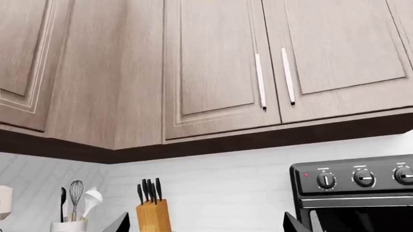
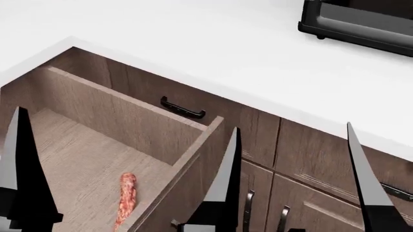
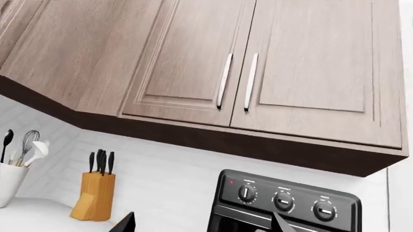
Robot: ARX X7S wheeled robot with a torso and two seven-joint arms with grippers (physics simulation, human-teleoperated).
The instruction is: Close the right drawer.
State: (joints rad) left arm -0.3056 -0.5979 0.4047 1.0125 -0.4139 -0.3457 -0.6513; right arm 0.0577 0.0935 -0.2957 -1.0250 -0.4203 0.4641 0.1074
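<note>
The right drawer (image 2: 71, 159) stands pulled far out at the left of the head view. It is a brown wood box, and a reddish sausage (image 2: 127, 198) lies on its floor. Its front panel (image 2: 193, 179) faces right. My right gripper (image 2: 293, 125) is open with nothing between its fingers, raised close to the camera beside the drawer front. Only one finger (image 2: 22, 183) of my left gripper shows there, over the drawer's left part. In the wrist views the left gripper (image 1: 206, 217) and the right gripper (image 3: 202, 216) are both wide open, pointing at the backsplash. The drawer is out of view there.
A white counter (image 2: 193, 43) carries a black toaster oven (image 2: 361, 21), a knife block (image 1: 154, 215) and a utensil crock (image 1: 67, 224). A closed drawer front with a dark handle (image 2: 184, 108) sits behind the open drawer. Lower cabinet doors (image 2: 310, 212) are to the right, upper cabinets (image 1: 213, 63) overhead.
</note>
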